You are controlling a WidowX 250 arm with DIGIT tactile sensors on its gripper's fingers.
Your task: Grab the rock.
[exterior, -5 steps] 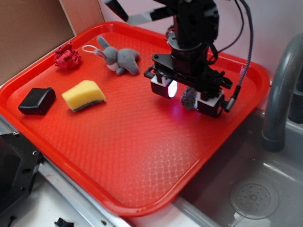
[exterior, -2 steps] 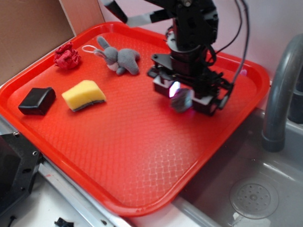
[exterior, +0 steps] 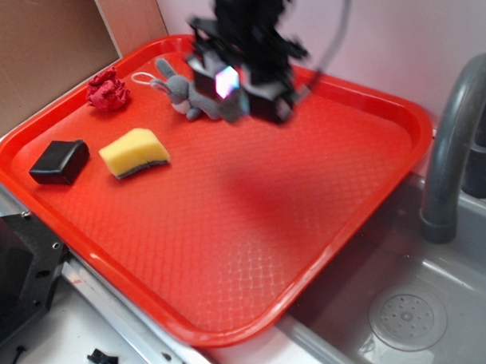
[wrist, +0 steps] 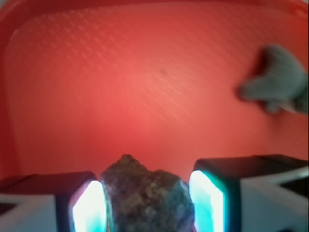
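In the wrist view the rock point(wrist: 145, 198), a rough dark brown lump with grey flecks, sits squeezed between my two glowing pads point(wrist: 89, 208). My gripper point(wrist: 147, 184) is shut on it and holds it in the air above the red tray point(wrist: 120, 87). In the exterior view my gripper point(exterior: 245, 86) is blurred by motion. It hangs over the tray's back part, just right of the grey toy bunny point(exterior: 194, 96). The rock cannot be made out there.
On the tray point(exterior: 225, 229) lie a yellow sponge point(exterior: 134, 152), a black wedge block point(exterior: 60, 160) and a wrinkly red fabric ball point(exterior: 108, 90) at the left. The bunny point(wrist: 275, 82) shows in the wrist view. A sink point(exterior: 398, 315) and grey faucet point(exterior: 452, 141) are at the right.
My gripper, shut on the rock, has risen off the tray's right middle and moved left and back, ending beside the bunny. Nothing else has moved.
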